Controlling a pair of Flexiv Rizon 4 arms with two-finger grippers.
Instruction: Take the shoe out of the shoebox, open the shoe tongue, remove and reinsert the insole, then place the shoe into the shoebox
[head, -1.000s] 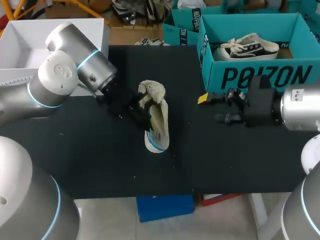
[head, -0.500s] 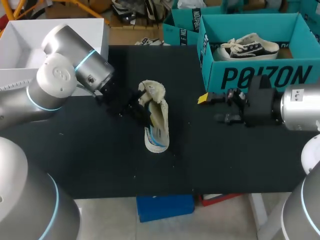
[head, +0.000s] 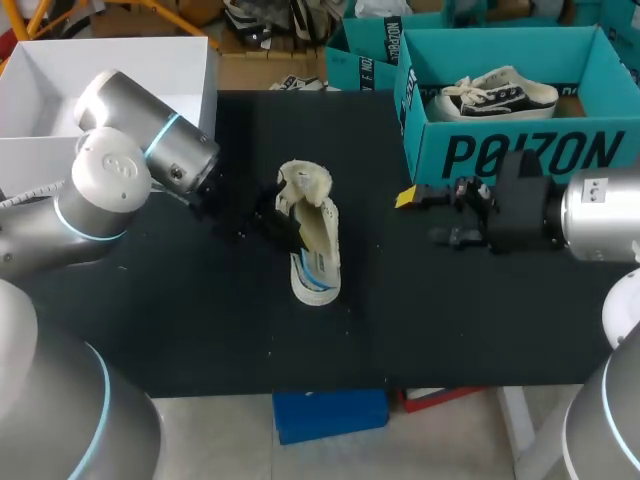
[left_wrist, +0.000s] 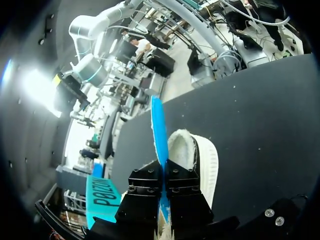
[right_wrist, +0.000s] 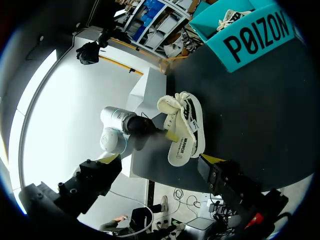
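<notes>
A cream low-top shoe (head: 312, 232) stands on its sole in the middle of the black table, its opening facing up. In the left wrist view that gripper (left_wrist: 163, 172) is shut on the thin blue insole (left_wrist: 159, 125), which stands edge-on between its fingers and runs into the white shoe (left_wrist: 202, 160). My right gripper (head: 415, 205) hangs open to the shoe's right, in front of the teal shoebox (head: 520, 152), with nothing in it. In the right wrist view the shoe (right_wrist: 184, 125) lies ahead of the right gripper (right_wrist: 160, 159).
Another shoe (head: 497, 96) with white laces lies inside the teal shoebox. A second teal box (head: 365, 52) stands behind it. At the back left stands a white box (head: 60, 75). Bare black tabletop lies in front of the shoe.
My left arm has swung a little to the left and lower, and the shoe has shifted slightly with it. The right arm has not moved.
</notes>
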